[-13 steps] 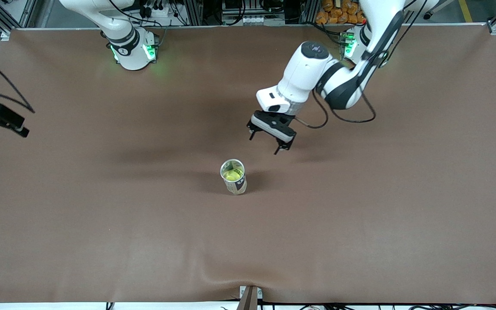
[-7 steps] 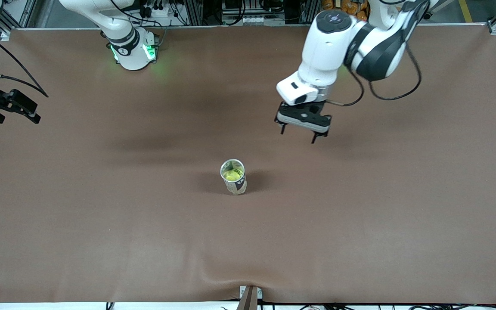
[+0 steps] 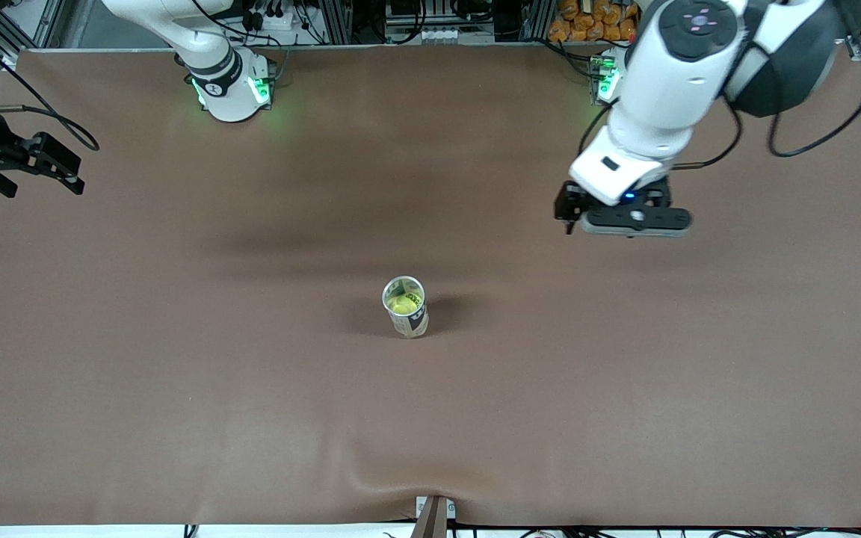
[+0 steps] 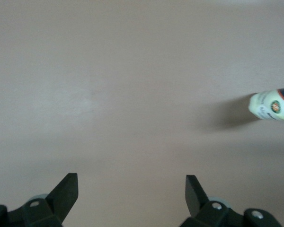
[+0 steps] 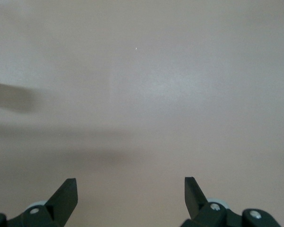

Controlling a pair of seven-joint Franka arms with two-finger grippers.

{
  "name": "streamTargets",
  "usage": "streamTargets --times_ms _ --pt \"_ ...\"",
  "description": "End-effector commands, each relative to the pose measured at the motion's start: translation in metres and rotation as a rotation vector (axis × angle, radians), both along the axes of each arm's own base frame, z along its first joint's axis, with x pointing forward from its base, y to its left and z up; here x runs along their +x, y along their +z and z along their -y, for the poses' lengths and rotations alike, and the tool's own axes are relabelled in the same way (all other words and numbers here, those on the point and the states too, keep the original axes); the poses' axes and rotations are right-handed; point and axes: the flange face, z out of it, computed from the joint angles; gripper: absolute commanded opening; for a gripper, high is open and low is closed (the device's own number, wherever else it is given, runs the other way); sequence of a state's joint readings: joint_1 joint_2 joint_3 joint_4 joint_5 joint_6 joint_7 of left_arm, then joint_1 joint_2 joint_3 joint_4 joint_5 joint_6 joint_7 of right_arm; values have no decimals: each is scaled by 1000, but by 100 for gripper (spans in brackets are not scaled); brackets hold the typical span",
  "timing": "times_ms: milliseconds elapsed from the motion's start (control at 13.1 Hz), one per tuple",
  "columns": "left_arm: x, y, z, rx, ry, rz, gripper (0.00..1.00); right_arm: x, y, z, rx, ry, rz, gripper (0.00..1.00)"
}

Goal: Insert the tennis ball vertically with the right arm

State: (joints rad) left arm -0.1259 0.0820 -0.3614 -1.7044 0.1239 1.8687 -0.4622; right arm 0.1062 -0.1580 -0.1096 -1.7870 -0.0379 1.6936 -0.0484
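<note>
front view alone takes in the whole brown table (image 3: 176, 388), both arms, and the open top of the can (image 3: 406, 306). left wrist view catches only the can's side (image 4: 273, 105) lying across bare table, plus two black fingertips (image 4: 66, 191) set wide apart. right wrist view gives bare table, a sliver of white at the edge too small to identify, and fingertips (image 5: 66, 193) likewise spread wide.

standing upright mid-table, label around the wall, with the yellow-green tennis ball (image 3: 402, 303) sitting inside, seen through the open mouth.

right gripper (image 3: 34, 168) up over the table's edge at the right arm's end, empty, well apart from can and ball. left gripper (image 3: 628, 218) over bare table toward the left arm's end, also empty, well apart from the can.
</note>
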Motion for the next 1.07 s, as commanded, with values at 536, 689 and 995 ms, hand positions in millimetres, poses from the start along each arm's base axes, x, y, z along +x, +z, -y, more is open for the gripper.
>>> streamTargets --times_ms 536,689,995 --pt "19 61 -83 18 143 -86 100 19 -2 -4 -35 -1 -2 100" --pt "23 71 -101 15 171 -87 100 19 -1 1 -33 -10 -4 100" --pt "26 77 -124 8 209 -110 100 20 -5 1 -34 -12 -8 100"
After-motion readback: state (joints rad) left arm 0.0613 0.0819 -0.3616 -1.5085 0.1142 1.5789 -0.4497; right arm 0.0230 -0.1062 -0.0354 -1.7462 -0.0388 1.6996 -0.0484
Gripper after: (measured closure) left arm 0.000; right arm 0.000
